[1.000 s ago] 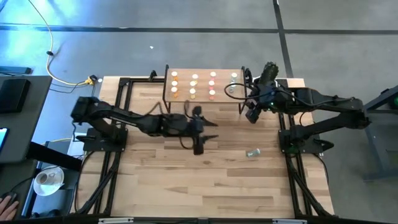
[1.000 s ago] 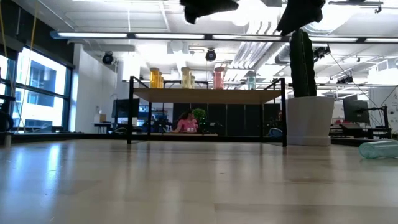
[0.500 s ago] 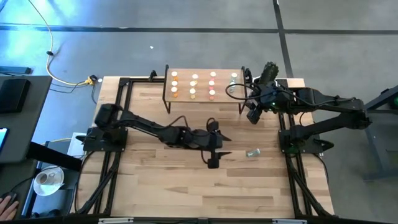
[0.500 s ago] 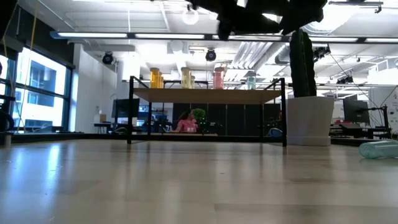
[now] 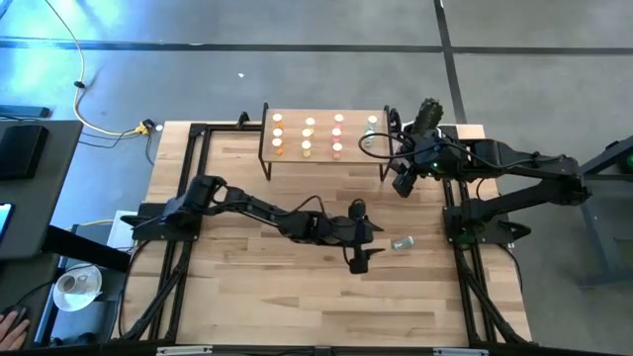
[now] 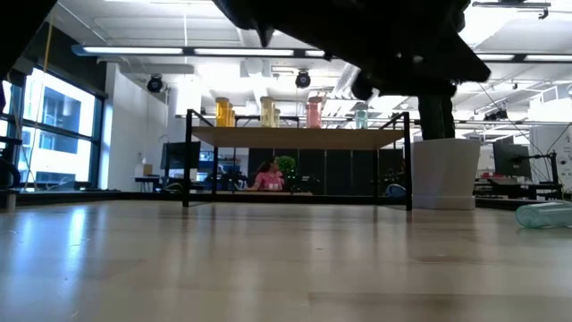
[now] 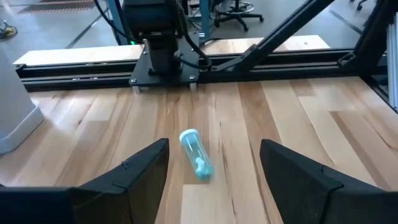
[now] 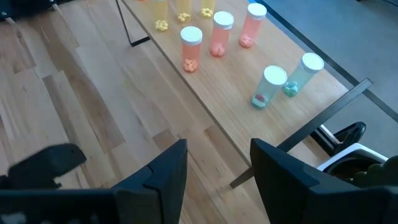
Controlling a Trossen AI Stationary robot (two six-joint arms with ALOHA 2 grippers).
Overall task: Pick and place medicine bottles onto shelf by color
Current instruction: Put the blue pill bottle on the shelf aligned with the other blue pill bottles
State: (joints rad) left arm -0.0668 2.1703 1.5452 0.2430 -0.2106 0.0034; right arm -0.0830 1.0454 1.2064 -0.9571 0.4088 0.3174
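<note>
The shelf (image 5: 321,135) stands at the table's far side with orange, yellow, pink and green bottles upright on it (image 8: 219,32). One green bottle (image 5: 401,242) lies on its side on the table to the right of centre. It also shows in the left wrist view (image 7: 196,154) and the low view (image 6: 543,215). My left gripper (image 5: 371,235) is open and empty just left of this bottle, with its fingers (image 7: 146,171) pointing at it. My right gripper (image 5: 401,181) is open and empty, hovering by the shelf's right end (image 8: 217,152).
A white pot with a cactus (image 5: 427,114) stands at the far right beside the shelf and shows in the low view (image 6: 444,170). Black frame rails (image 5: 465,267) run along the table's left and right sides. Bare wood lies toward the near edge.
My left gripper has gone toward the table's right edge and a little toward its near edge, nearing the lying green bottle. The arm has stretched out across the table. The bottle has not moved.
</note>
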